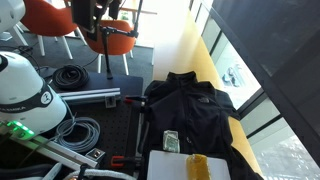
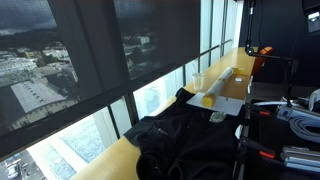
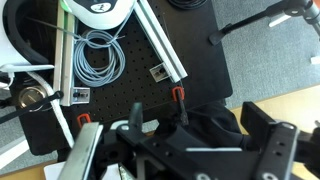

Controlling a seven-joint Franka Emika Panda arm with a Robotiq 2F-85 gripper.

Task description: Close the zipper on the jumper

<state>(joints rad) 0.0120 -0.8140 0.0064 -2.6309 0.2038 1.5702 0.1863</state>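
Observation:
The jumper (image 1: pixel 195 108) is a large black garment lying spread on the wooden tabletop, collar toward the far end. It also shows in an exterior view (image 2: pixel 185 135) as a crumpled dark heap by the window. In the wrist view a fold of it (image 3: pixel 212 122) shows beyond my fingers. The zipper shows as a line down the middle of the black fabric in the first exterior view. My gripper (image 3: pixel 200 135) is open, its two black fingers wide apart, hovering high up, away from the jumper, with nothing held. It shows at the top of the first exterior view.
A white sheet (image 1: pixel 172 165) with a yellow object (image 1: pixel 197 165) lies at the jumper's near end. A black perforated board (image 3: pixel 150 85) carries red clamps (image 3: pixel 180 95), aluminium rails (image 3: pixel 160 40) and coiled grey cables (image 3: pixel 97 55). Orange chairs (image 1: pixel 60 20) stand behind.

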